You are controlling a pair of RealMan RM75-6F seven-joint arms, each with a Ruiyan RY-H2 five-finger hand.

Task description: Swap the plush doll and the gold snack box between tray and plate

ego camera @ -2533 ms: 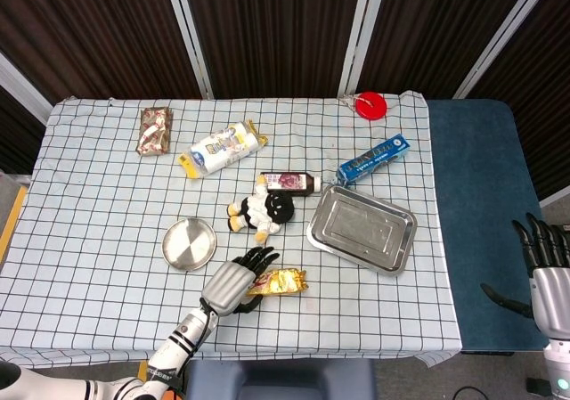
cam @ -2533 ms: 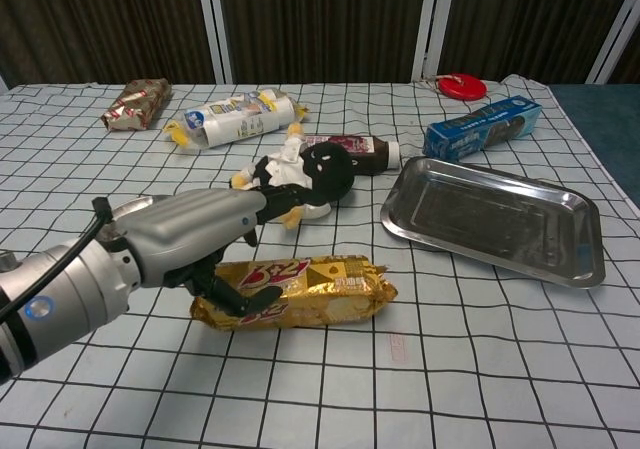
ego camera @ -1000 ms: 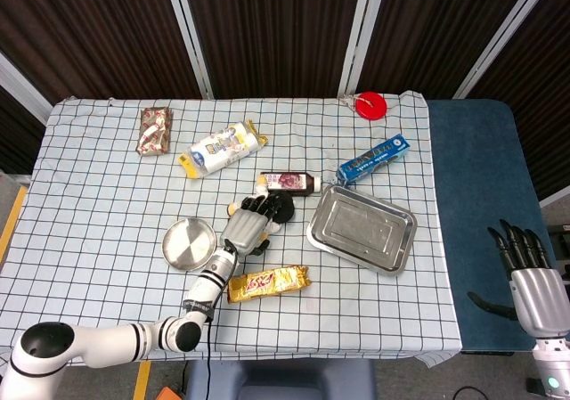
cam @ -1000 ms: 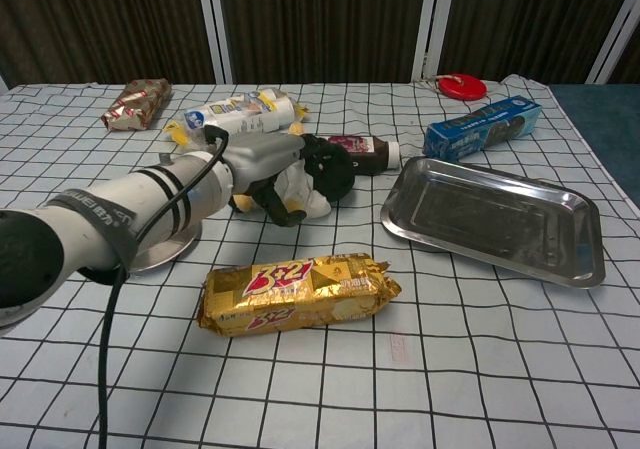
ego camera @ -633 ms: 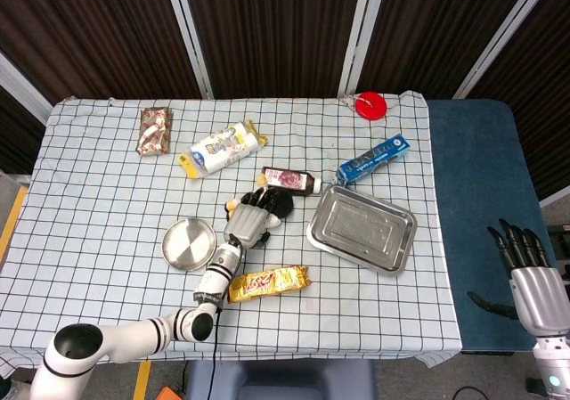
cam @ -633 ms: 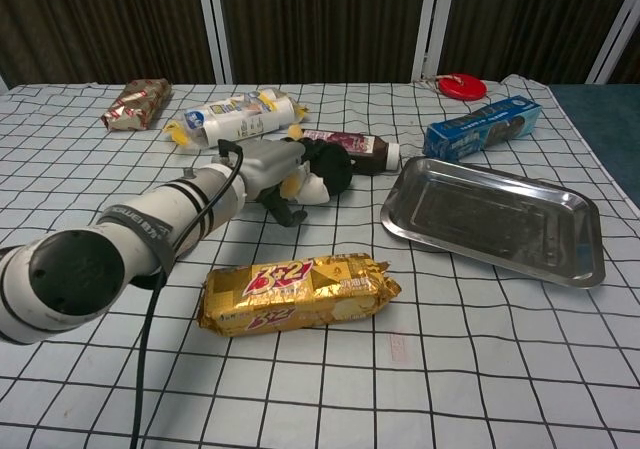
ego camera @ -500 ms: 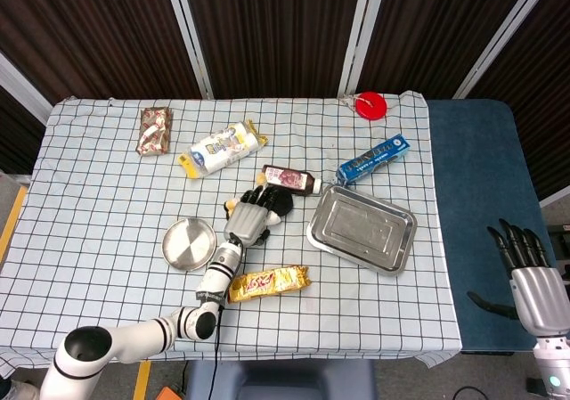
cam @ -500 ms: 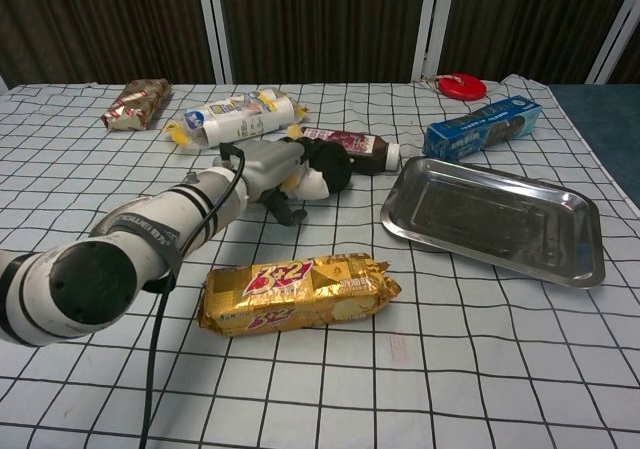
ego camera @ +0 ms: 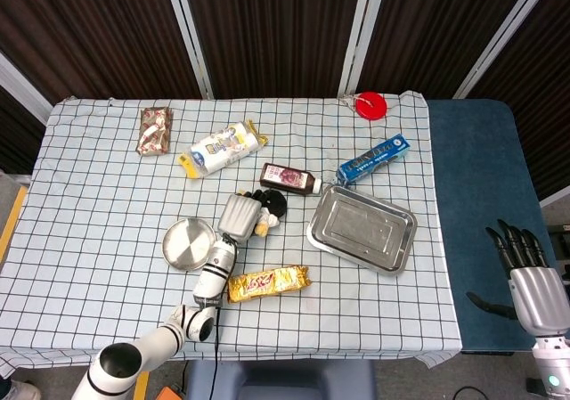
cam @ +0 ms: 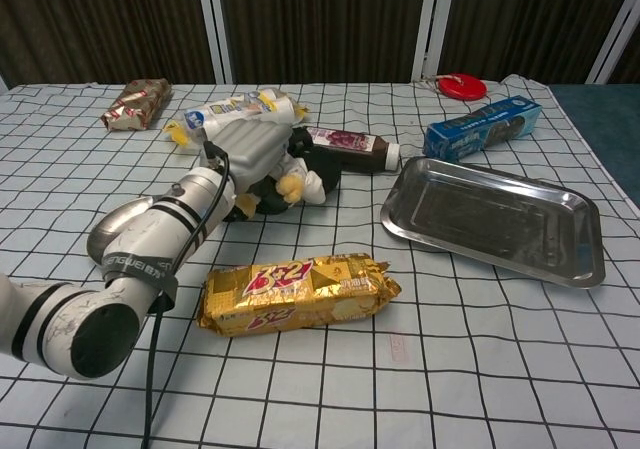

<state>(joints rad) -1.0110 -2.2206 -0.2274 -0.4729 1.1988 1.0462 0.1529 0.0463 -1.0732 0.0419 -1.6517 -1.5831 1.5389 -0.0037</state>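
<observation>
Checked cloth (ego camera: 107, 231), white with a dark grid, covers the table I am working over, and dark slatted panels with pale uprights close off the room behind it. To the right of the table I see a blue mat (ego camera: 476, 213).

My left hand (ego camera: 238, 216) lies over the plush doll (ego camera: 267, 208), with the fingers curled around it, so I read it as gripping the doll between the plate and the tray. From the chest camera, that hand (cam: 250, 149) covers most of the doll (cam: 305, 174). My right hand (ego camera: 527, 266) hangs over the blue mat with the fingers apart, holding nothing.

I see the gold snack box (ego camera: 267, 282) lying flat on the cloth, just in front of the doll, on neither dish. The round plate (ego camera: 188, 244) sits to the left of my hand and the rectangular metal tray (ego camera: 362, 228) to the right.

Further back I see a brown bottle (ego camera: 289, 179) on its side, a blue box (ego camera: 373, 159), a white packet (ego camera: 222, 149), a foil packet (ego camera: 154, 130) and a red disc (ego camera: 370, 105).
</observation>
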